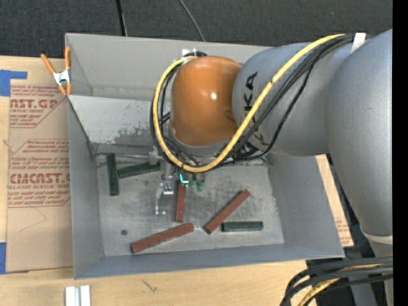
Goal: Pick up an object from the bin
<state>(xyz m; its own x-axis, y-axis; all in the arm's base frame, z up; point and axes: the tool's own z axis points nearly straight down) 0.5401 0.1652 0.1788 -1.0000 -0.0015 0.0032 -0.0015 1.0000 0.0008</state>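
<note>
Across the bin (127, 212), three red-brown bars (181, 204) (226, 211) (162, 238), perhaps three dark-green bars (113, 174) (139, 169) (242, 225)

The bin (81, 164) is grey sheet metal, matt, its floor scuffed and rubbed with dark smears toward the back wall. The reddish-brown sticks (162, 238) look matt and slightly rough, wood or plastic I cannot tell; the dark green sticks (242, 225) are matt too, but smoother. The orange cover (201, 101) is smooth and glossy, with a bright highlight. The arm (338, 107) has a smooth grey satin shell, the yellow cable (322, 42) a plastic sheath
</note>
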